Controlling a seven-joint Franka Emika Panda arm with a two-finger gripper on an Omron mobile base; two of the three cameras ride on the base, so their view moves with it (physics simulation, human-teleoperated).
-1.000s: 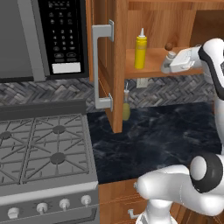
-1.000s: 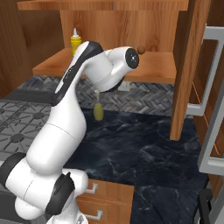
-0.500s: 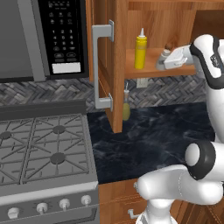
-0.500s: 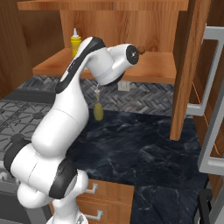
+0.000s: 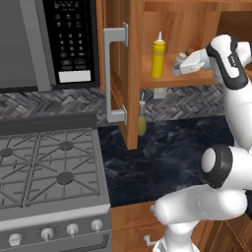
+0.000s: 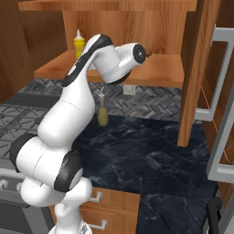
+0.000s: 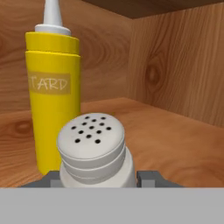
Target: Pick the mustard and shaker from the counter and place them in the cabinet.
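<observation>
The gripper (image 7: 94, 177) clamps the shaker (image 7: 93, 151) over the cabinet (image 5: 197, 76) shelf, just beside the upright mustard (image 5: 157, 55)

— What do you have on your right base camera?

— I see the mustard (image 6: 79, 45) upright towards the front left of the cabinet (image 6: 151, 73) shelf. My arm reaches onto that shelf. An olive-green bottle (image 6: 102, 114) stands at the tabletop's (image 6: 155, 155) back edge.
</observation>
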